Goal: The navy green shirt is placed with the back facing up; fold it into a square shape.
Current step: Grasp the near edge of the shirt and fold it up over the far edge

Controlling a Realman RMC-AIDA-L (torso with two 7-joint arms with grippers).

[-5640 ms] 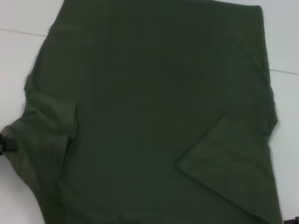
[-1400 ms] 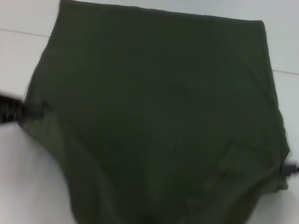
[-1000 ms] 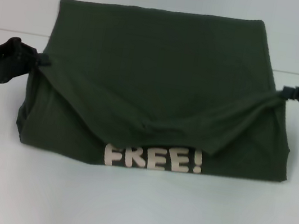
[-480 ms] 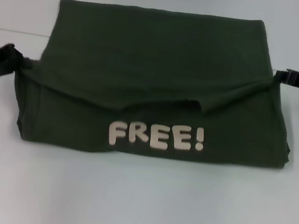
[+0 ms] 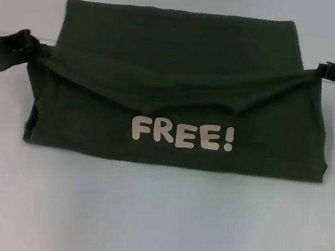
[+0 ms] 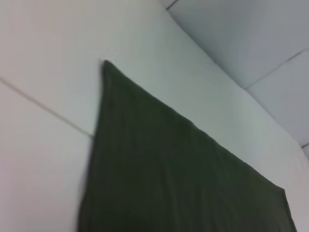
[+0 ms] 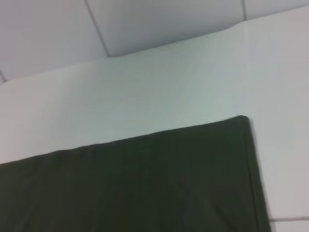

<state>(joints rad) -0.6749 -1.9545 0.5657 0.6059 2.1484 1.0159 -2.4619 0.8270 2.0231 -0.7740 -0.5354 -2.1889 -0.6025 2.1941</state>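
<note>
Navy green shirt on white desk, stretched between both sets of jaws. Left gripper jaws pinching shirt's folded-over edge at its left side; right gripper jaws pinching same edge at right. Edge sags between jaws. White "FREE!" print exposed just nearside of sagging edge.

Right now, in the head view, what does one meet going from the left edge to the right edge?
Black left gripper pinching the shirt's left corner → dark olive-green shirt, folded over, with cream letters "FREE!" → black right gripper pinching its right corner. All on the white table.
</note>
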